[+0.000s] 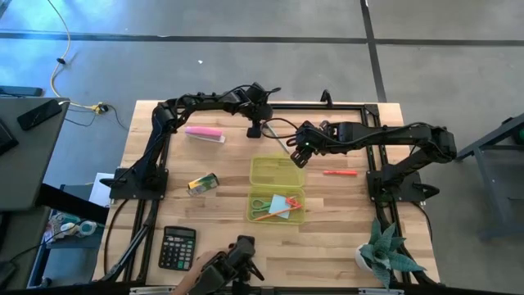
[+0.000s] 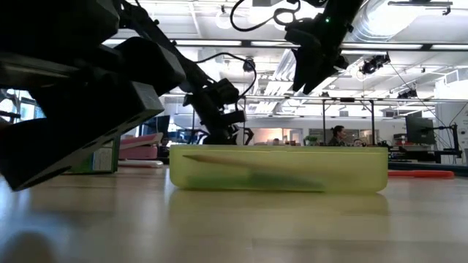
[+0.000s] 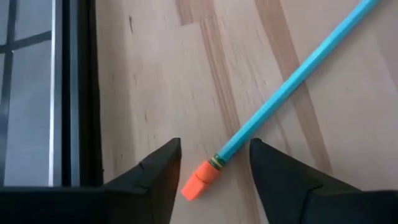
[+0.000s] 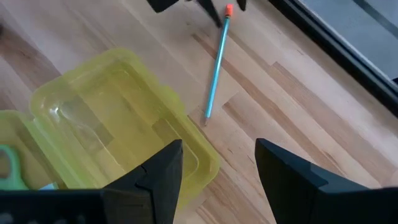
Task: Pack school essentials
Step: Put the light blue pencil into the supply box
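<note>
A light-blue pencil (image 3: 292,81) with an orange eraser is seen lying on the tabletop (image 1: 344,233) just beyond the open yellow-green case (image 1: 277,171), its eraser end bracketed, untouched, by the parted jaws of the left gripper (image 3: 214,165). The right gripper (image 4: 217,165) is held above the case, jaws open and empty.
</note>
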You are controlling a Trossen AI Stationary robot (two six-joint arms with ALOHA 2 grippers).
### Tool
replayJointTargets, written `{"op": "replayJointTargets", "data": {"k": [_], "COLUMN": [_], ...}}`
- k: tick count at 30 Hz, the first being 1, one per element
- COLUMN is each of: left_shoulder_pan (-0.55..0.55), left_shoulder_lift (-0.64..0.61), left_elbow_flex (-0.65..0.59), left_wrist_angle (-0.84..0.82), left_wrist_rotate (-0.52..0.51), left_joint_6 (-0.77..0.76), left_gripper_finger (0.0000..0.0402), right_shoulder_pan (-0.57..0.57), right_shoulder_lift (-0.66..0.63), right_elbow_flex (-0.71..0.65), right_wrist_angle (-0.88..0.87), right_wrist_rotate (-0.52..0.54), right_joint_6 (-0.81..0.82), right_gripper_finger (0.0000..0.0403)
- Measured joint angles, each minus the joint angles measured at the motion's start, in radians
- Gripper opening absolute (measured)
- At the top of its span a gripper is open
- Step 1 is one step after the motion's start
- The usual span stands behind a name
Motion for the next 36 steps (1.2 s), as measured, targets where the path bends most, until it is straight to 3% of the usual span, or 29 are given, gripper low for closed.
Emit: {"op": "replayJointTargets", "data": {"k": [19,25,36], "left_shoulder_pan": [-0.001,-0.001,-0.003], "left_shoulder_lift": [0.003,-0.003,-0.047], "left_elbow_flex": [0.000,0.000,0.000], "left_wrist_angle": [0.001,-0.021,-0.085], "left_wrist_rotate": [-0.006,-0.040,-0.066], "left_joint_6": [0.000,-0.030,-0.077], "left_gripper_finger": [0.0029,0.0003,0.0002], "right_shoulder_pan": [0.003,0.000,-0.024], "right_shoulder_lift": [0.000,0.000,0.000], "right_elbow_flex": [0.000,0.000,0.000], "right_wrist_angle": [0.002,0.016,0.089], "right_wrist_rotate": [-0.074,-0.074,-0.066], "right_joint_6": [-0.004,-0.004,-0.052], "right_gripper_finger": [0.0192,0.0192,0.0192]}}
